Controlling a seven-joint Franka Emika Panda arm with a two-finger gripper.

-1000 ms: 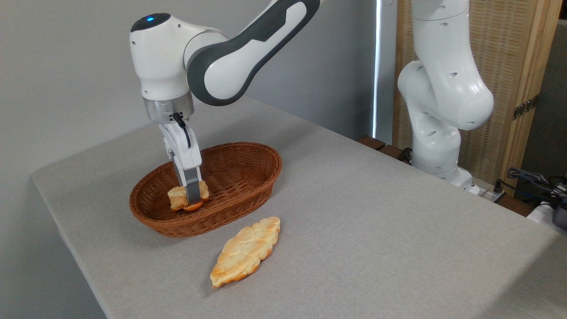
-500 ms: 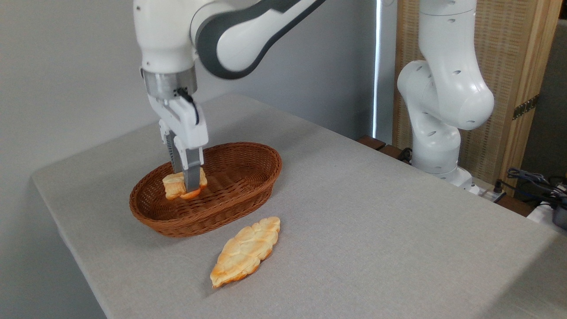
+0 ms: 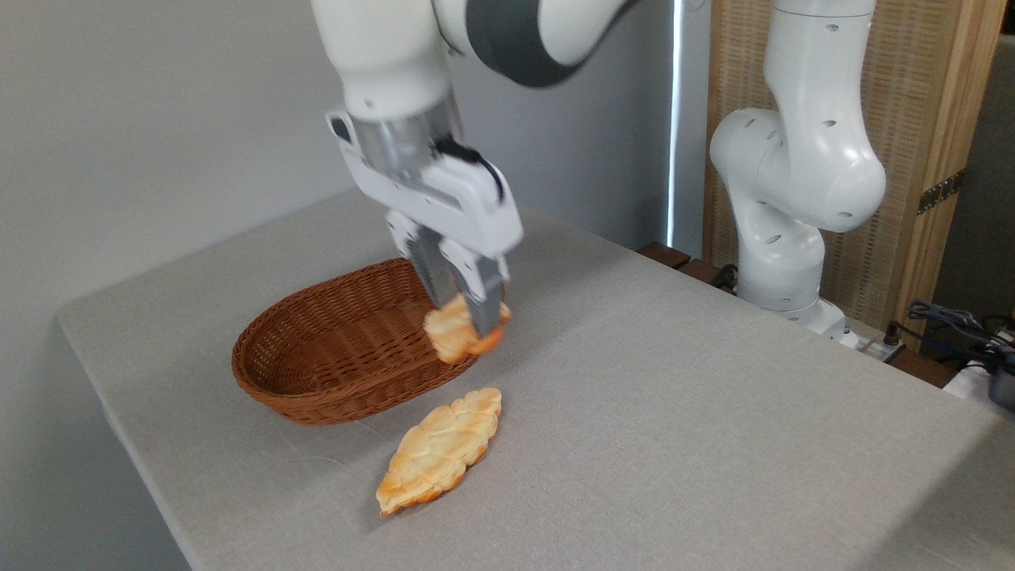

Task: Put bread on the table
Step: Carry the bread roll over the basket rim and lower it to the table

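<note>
Gripper clenched on bread, bun held in air over basket right rim. Raised high enough to clear wicker edge. Open table lies beyond; braided loaf sits near front.

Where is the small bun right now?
Mid-frame, the bread hangs clamped in the gripper, in front of the wicker basket's right rim and above the braided loaf.
</note>
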